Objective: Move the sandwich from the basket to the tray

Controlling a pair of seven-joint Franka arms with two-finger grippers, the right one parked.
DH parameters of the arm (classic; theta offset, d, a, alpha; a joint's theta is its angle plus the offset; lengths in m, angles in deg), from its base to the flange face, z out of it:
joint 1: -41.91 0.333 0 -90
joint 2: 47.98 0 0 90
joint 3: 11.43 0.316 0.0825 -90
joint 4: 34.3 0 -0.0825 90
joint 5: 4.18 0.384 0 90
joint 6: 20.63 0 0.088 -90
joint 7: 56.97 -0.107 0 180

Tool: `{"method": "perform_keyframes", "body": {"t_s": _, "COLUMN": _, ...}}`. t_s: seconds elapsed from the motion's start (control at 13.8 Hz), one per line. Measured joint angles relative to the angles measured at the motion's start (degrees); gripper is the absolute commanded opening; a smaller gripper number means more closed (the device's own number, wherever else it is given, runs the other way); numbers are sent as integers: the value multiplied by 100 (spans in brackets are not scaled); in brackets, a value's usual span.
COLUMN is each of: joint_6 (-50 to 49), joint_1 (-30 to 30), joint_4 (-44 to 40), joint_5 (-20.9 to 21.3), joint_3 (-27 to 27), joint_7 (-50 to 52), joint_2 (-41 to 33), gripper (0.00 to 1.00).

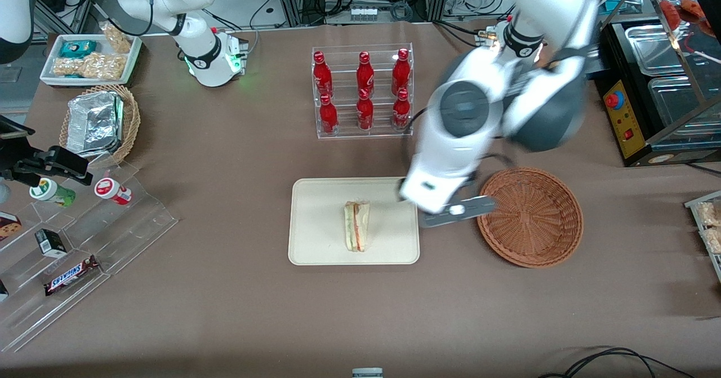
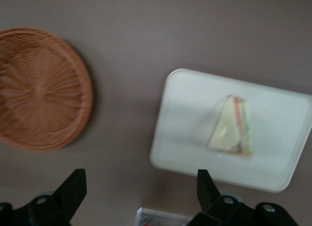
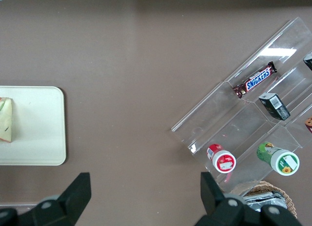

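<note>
White rounded arm segments, dark grey joint caps, black gripper (image 2: 139, 189) fingers (image 2: 73, 187) wide apart above the table, silver screws.

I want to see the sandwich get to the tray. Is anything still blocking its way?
Nothing is. The sandwich already lies on the tray, and the basket holds nothing. The gripper is open with nothing in it, up above the table between basket and tray.

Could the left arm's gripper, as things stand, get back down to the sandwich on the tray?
Probably yes. The gripper hangs open above the table between the basket and the tray. The sandwich lies alone on the tray, nothing over it or beside it.
</note>
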Motion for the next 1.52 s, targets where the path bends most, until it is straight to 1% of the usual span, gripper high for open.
{"method": "perform_keyframes", "body": {"t_s": 0.07, "joint_6": -265, "joint_1": 285, "joint_4": 204, "joint_5": -84, "joint_3": 7, "joint_7": -365, "joint_2": -295, "gripper": 100}}
{"method": "perform_keyframes", "body": {"t_s": 0.22, "joint_6": -491, "joint_1": 875, "joint_4": 830, "joint_5": -146, "joint_3": 13, "joint_7": -1013, "joint_2": -941, "gripper": 100}}
{"method": "perform_keyframes", "body": {"t_s": 0.43, "joint_6": -510, "joint_1": 1605, "joint_4": 1868, "joint_5": -165, "joint_3": 20, "joint_7": -1795, "joint_2": -1815, "gripper": 100}}
{"method": "perform_keyframes", "body": {"t_s": 0.58, "joint_6": -515, "joint_1": 2036, "joint_4": 2420, "joint_5": -167, "joint_3": 26, "joint_7": -2332, "joint_2": -2271, "gripper": 100}}
{"method": "perform_keyframes", "body": {"t_s": 0.72, "joint_6": -627, "joint_1": 2407, "joint_4": 2670, "joint_5": -162, "joint_3": 32, "joint_7": -2906, "joint_2": -2563, "gripper": 100}}
{"method": "perform_keyframes", "body": {"t_s": 0.87, "joint_6": -717, "joint_1": 2721, "joint_4": 2713, "joint_5": -161, "joint_3": 34, "joint_7": -3385, "joint_2": -2756, "gripper": 100}}
{"method": "perform_keyframes", "body": {"t_s": 1.01, "joint_6": -740, "joint_1": 2840, "joint_4": 2736, "joint_5": -162, "joint_3": 21, "joint_7": -3583, "joint_2": -2892, "gripper": 100}}
{"method": "perform_keyframes", "body": {"t_s": 1.3, "joint_6": -802, "joint_1": 2915, "joint_4": 2763, "joint_5": -162, "joint_3": -337, "joint_7": -3595, "joint_2": -3028, "gripper": 100}}
{"method": "perform_keyframes", "body": {"t_s": 1.52, "joint_6": -812, "joint_1": 2981, "joint_4": 2781, "joint_5": -161, "joint_3": -380, "joint_7": -3596, "joint_2": -3102, "gripper": 100}}
